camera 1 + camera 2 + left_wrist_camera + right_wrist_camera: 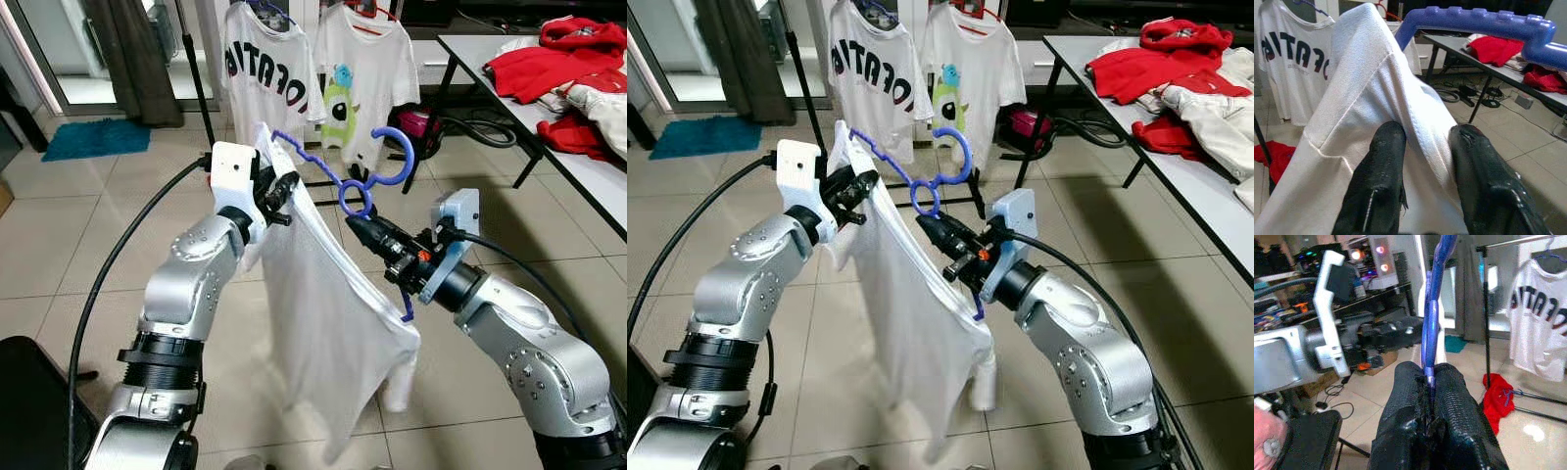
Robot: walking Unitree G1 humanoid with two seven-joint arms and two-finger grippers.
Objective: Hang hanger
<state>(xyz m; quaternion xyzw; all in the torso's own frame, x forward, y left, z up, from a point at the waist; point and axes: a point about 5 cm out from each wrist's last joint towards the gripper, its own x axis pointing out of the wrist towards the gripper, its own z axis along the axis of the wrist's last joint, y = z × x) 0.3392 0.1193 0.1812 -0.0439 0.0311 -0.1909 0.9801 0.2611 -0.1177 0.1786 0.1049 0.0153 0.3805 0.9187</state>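
Right end effector (364, 227) clamps the blue hanger (338, 166) at its neck; left end effector (284, 186) is open around the white shirt (323, 313) shoulder — limp, light load, so steer by the stiff neck.

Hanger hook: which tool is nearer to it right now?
Right. The right tool grips the blue hanger just under its hook; the left tool is open around the white shirt at the hanger's far end.

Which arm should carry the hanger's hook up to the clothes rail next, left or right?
Right, probably. The right gripper is shut on the blue hanger just below its hook, so it steers the hook directly. The left gripper is open around the white shirt at the shoulder.
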